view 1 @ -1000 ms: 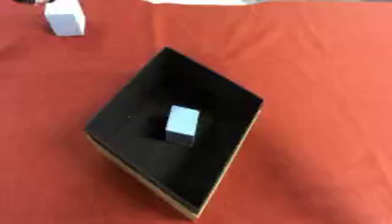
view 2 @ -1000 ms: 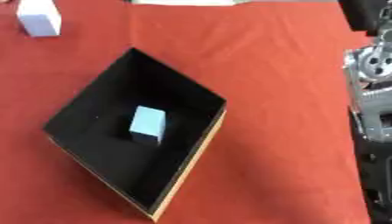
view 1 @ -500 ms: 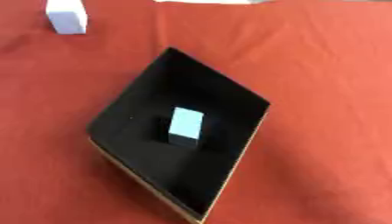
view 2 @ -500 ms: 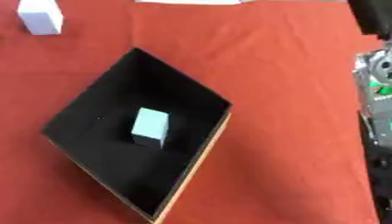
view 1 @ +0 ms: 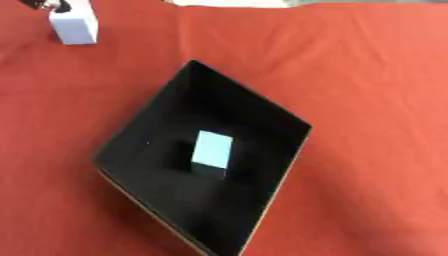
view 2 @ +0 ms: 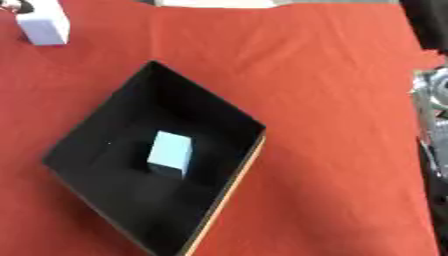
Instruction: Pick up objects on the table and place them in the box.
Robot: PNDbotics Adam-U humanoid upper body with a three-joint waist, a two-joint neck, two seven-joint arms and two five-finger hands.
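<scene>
So, quick count: one box point(view 1: 262, 112), two blocks. The box is black inside with a tan cardboard edge, and it sits turned like a diamond on the red cloth point(view 1: 367, 75) that covers the table.

Block number one is a pale blue block point(view 1: 212, 150) already inside the box, resting on the black floor about in the middle, clear of all four walls.

Block number two is a white block point(view 1: 73, 26), still out on the cloth at the far left corner, well apart from the box. Something small, dark and shiny point(view 1: 45, 5) pokes in at the very top left edge, just beside that block's top. It might be part of the robot's left hand, but so little shows that I honestly can't tell, and can't say how any fingers stand.

On the right side of the right eye view there's a strip of silver and black robot arm point(view 2: 430, 115) along the edge. No fingers of that hand show anywhere.
</scene>
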